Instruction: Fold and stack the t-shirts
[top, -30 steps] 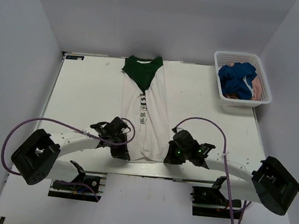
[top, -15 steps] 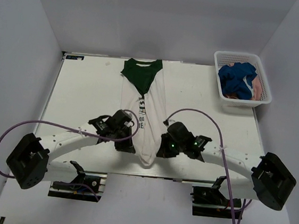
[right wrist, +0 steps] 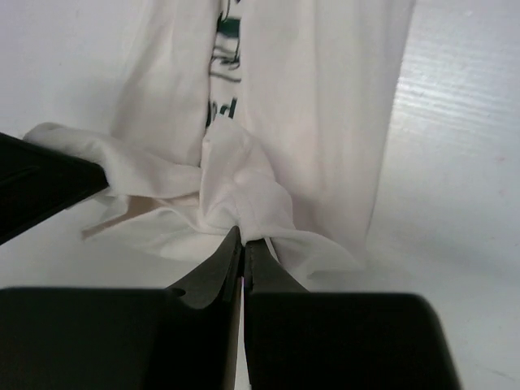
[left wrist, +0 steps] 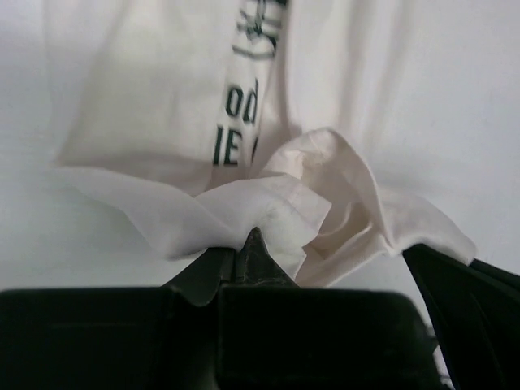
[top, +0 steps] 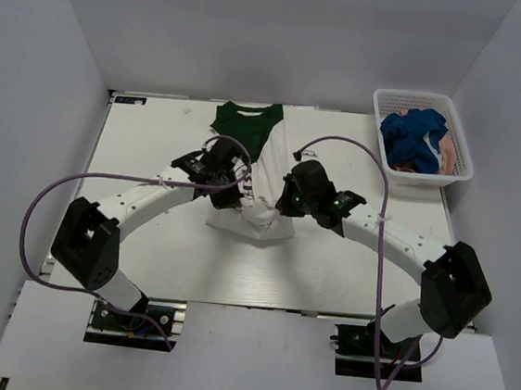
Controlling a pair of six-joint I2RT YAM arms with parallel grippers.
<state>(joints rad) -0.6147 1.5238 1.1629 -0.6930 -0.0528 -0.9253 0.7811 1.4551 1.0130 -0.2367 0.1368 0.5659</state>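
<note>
Nearest, the left tool [top: 226, 199] and right tool [top: 281, 204] are each clenched on a corner of the cream t-shirt [top: 268, 163]'s bunched hem [left wrist: 268, 203], level and equally near it. The shirt lies mid-counter [top: 152, 165], its long axis running straight away to its green collar [top: 247, 127], so the fold likely goes that way. Far right, one basket [top: 458, 175] holds the blue t-shirt [top: 413, 137] and pink t-shirt [top: 447, 157]: three shirts in all
</note>
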